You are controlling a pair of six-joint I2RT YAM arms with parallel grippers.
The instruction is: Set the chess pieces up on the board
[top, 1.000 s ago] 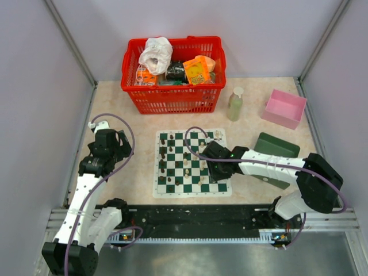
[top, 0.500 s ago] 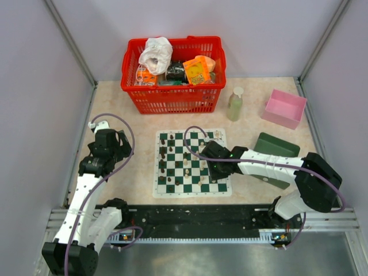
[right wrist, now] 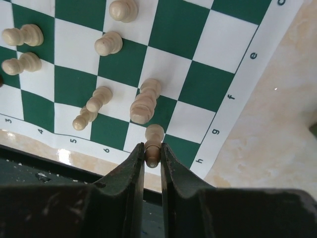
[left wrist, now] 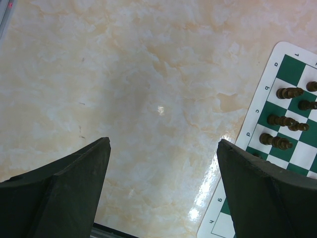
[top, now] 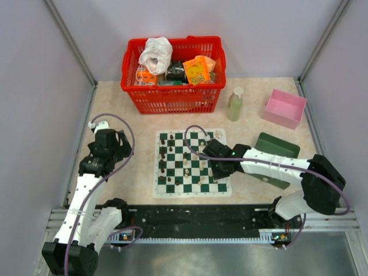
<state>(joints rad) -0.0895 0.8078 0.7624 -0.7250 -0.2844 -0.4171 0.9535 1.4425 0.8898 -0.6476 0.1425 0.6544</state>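
Observation:
The board (top: 190, 194) lies in the middle of the table with dark brown chess pieces (top: 163, 154) on its left side and cream ones (top: 188, 167) toward the right. My right gripper (right wrist: 152, 148) is shut on a cream pawn (right wrist: 154, 136) above the board's (right wrist: 218, 42) near right corner, close to several standing cream pieces (right wrist: 144, 101). From above, the right gripper (top: 217, 171) sits over that corner. My left gripper (left wrist: 163, 148) hangs open over bare table left of the board (left wrist: 257, 106), near dark pieces (left wrist: 290, 92). Seen from above, the left gripper (top: 118, 144) holds nothing.
A red basket (top: 172, 98) full of packets stands behind the board. A pale green bottle (top: 234, 104) and a pink box (top: 283, 108) are at the back right. A dark green box (top: 276, 146) lies under my right arm, right of the board.
My right gripper's jaws have closed onto the cream pawn and the arm has shifted slightly right. The left arm has not moved.

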